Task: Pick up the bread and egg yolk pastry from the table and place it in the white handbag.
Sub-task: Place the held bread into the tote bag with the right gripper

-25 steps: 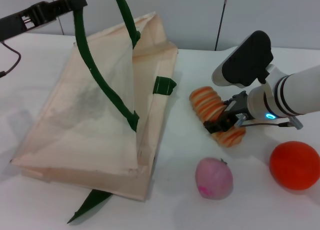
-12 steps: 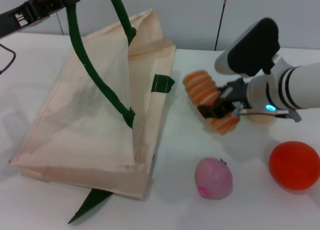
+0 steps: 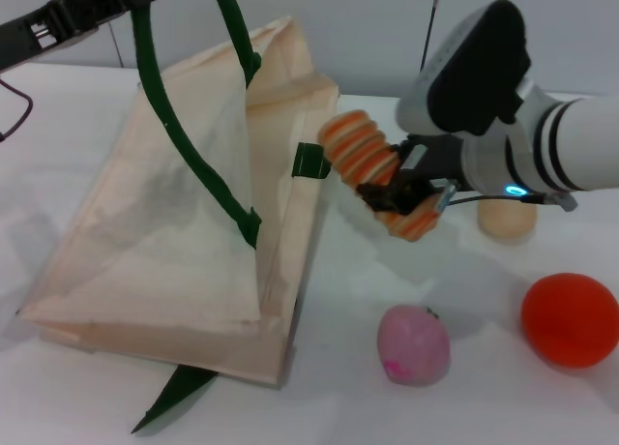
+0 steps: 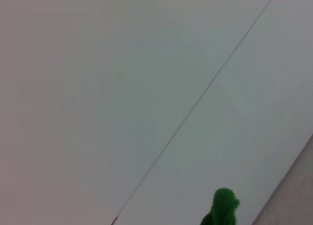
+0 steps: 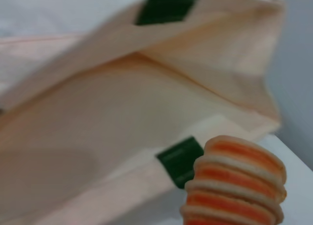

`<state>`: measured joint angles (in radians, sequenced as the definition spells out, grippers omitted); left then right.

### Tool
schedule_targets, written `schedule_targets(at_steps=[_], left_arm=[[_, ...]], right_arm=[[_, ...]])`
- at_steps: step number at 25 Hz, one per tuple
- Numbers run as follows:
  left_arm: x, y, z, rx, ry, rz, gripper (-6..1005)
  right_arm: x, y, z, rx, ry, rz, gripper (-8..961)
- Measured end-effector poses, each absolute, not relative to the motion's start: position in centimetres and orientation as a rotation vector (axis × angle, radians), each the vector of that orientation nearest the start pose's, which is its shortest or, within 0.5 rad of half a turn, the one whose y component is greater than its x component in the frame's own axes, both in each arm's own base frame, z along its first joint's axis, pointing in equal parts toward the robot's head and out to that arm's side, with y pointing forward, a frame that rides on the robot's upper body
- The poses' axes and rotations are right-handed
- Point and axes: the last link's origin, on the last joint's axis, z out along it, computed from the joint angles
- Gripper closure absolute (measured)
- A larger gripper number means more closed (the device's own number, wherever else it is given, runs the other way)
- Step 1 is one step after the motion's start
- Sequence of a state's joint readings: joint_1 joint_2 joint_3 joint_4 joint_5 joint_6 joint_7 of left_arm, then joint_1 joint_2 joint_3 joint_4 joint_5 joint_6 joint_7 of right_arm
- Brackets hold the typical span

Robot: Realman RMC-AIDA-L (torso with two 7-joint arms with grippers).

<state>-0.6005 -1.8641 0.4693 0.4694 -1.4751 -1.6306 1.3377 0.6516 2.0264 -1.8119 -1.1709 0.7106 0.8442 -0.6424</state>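
My right gripper (image 3: 398,192) is shut on the bread (image 3: 372,170), an orange-and-cream striped loaf held tilted in the air beside the open mouth of the white handbag (image 3: 184,213). In the right wrist view the bread (image 5: 234,181) sits close before the handbag (image 5: 122,112) opening. The egg yolk pastry (image 3: 507,219), a small pale ball, rests on the table right of the gripper. At the upper left, my left gripper (image 3: 92,10) is shut on a dark green strap handle (image 3: 155,87), holding it lifted. A bit of that green strap handle (image 4: 222,208) shows in the left wrist view.
A pink round fruit (image 3: 414,343) lies on the table below the bread. A bright orange ball (image 3: 570,319) sits at the right edge. A loose green strap end (image 3: 179,395) trails off the bag's near corner.
My right gripper has lifted the bread off the table and carried it left toward the handbag's mouth, uncovering the egg yolk pastry. The left gripper has kept the strap raised.
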Motion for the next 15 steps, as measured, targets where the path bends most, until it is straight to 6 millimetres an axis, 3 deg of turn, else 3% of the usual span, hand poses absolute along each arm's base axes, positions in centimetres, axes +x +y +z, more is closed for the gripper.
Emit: schedule_targets(at_steps=[5,15], left_arm=[[-25.0,37.9,11.8,-2.275,-1.054,-1.333,871],[-23.2,38.9,11.7,-2.318,-1.012,-1.354,870]], right_arm=[[11.5,38.4,-8.6,-2.648,0.213,-0.21,365],[6.4,37.3,-14.0,-2.775,-0.051,-0.211,425]])
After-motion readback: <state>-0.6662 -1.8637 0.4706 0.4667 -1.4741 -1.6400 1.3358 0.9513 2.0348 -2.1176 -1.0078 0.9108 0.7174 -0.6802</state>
